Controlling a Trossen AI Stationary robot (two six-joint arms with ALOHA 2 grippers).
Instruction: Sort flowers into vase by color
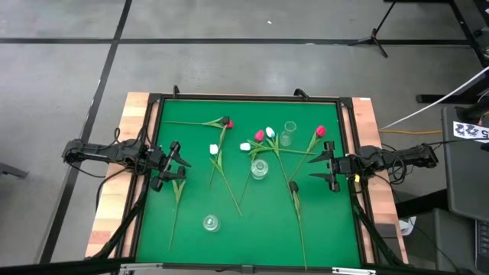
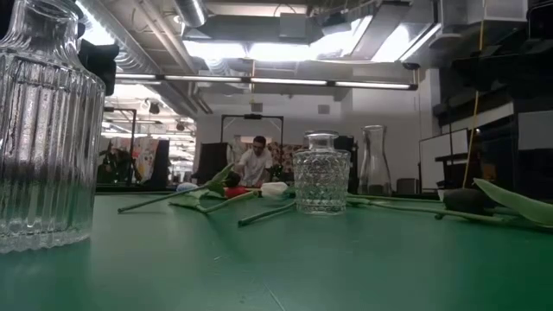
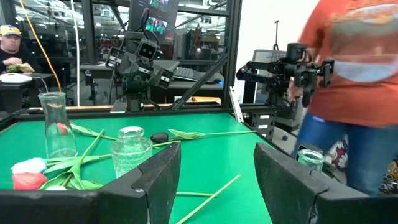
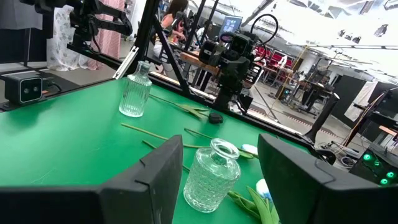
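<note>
1. The table has a green top with a wooden edge on each side.
2. The left gripper waits at the left side of the green top. Its two fingers are apart and hold nothing.
3. The right gripper waits at the right side. Its two fingers are apart too, and they hold nothing.
4. The flowers lie flat on the green top, mostly in the middle between the two grippers. None of them stands in a vase.
5. A red flower lies toward the far edge, with its stem pointing left.
6. A white flower lies near the middle, and its long stem runs toward the near edge.
7. Another red flower lies on the right, close to the right gripper.
8. A dark flower lies just in front of the right gripper, and its stem runs to the near edge.
9. One more stem with leaves lies by the left gripper.
10. There are three glass vases. The middle vase stands among the stems.
11. The far vase stands near the red and white heads.
12. The near vase stands alone, close to the front edge.
13. A person in an orange shirt stands beside the table.
</note>
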